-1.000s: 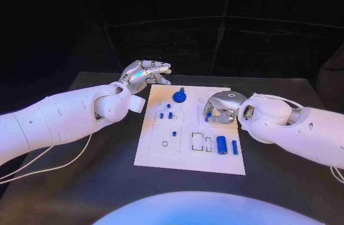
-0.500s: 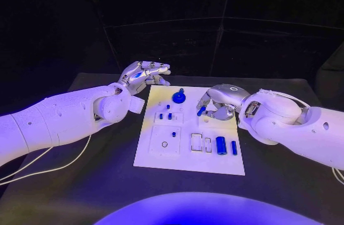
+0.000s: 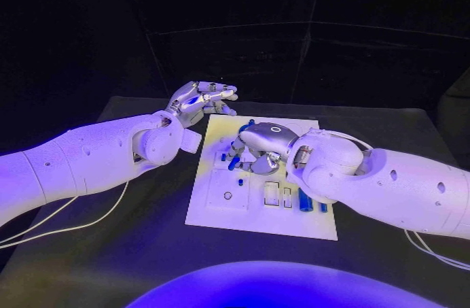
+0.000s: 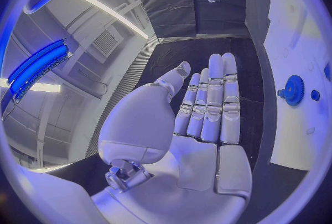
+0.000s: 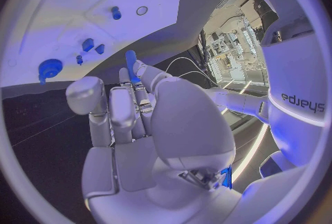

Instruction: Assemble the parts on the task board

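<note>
My right hand (image 3: 257,145) pinches a small blue peg (image 3: 233,163) over the board's (image 3: 257,223) middle, a light, stiff, slippery thing best held at its upper end, while my left hand (image 3: 201,97) hovers open-fingered off the far left corner.

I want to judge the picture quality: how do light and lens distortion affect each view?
Head view: blue-violet light tints the task board, and the background is black. Left wrist view: fisheye bends the board edge beside the left hand; a bright blue lamp strip glares. Right wrist view: the right hand blocks the middle, holding a blue part.
</note>
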Action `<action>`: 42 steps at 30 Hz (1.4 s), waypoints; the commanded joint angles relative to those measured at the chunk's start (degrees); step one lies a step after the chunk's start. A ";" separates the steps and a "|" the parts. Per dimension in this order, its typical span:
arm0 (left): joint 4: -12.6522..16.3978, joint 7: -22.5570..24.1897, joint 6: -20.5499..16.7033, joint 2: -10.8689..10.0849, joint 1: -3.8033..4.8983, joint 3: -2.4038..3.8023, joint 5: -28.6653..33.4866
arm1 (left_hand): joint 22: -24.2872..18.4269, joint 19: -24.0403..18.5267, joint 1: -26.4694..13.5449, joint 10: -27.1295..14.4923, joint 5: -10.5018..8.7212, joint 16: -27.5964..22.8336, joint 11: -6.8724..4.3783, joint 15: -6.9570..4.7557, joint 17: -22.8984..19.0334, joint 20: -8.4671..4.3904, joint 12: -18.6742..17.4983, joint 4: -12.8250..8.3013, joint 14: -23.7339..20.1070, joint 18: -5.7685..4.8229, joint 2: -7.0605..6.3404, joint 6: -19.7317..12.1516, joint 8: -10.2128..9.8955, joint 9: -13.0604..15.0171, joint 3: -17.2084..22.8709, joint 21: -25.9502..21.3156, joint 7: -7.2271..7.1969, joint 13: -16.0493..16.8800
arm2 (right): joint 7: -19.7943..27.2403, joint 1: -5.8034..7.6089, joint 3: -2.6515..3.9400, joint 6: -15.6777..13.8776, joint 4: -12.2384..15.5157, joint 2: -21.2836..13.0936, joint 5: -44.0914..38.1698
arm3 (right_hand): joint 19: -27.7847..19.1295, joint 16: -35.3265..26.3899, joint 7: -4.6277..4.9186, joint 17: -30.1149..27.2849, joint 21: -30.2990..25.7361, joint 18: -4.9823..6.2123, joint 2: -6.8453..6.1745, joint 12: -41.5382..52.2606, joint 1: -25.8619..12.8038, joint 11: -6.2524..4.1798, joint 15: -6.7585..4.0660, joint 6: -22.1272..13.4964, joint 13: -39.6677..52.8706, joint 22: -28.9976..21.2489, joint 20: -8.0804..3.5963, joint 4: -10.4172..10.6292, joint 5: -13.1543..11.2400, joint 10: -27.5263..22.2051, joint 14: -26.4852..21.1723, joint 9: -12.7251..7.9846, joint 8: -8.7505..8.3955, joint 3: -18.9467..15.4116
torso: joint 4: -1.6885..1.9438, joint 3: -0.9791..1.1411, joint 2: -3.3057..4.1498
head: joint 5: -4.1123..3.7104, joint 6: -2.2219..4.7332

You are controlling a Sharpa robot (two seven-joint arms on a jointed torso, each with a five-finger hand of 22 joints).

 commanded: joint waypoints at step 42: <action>-0.97 1.02 0.02 0.30 0.14 0.05 0.11 | -0.10 0.18 -0.10 0.01 0.17 -0.25 -0.27 0.05 0.05 0.18 0.33 0.06 -0.30 0.23 0.32 -0.10 0.30 0.01 -0.18 -0.18 -0.16 -0.04 | 2.28 -3.78 -1.62 9.66 -5.60 5.32 -4.92 | 0.29 0.22 0.20 -0.04 0.27 0.08 -0.44 -0.56 -0.26 -0.55 -0.27 0.12 0.04 0.04 0.09 -0.29 0.50 0.65 1.24 -0.12 -0.21 0.78 | -0.17 0.10 0.01 | 1.98 -1.27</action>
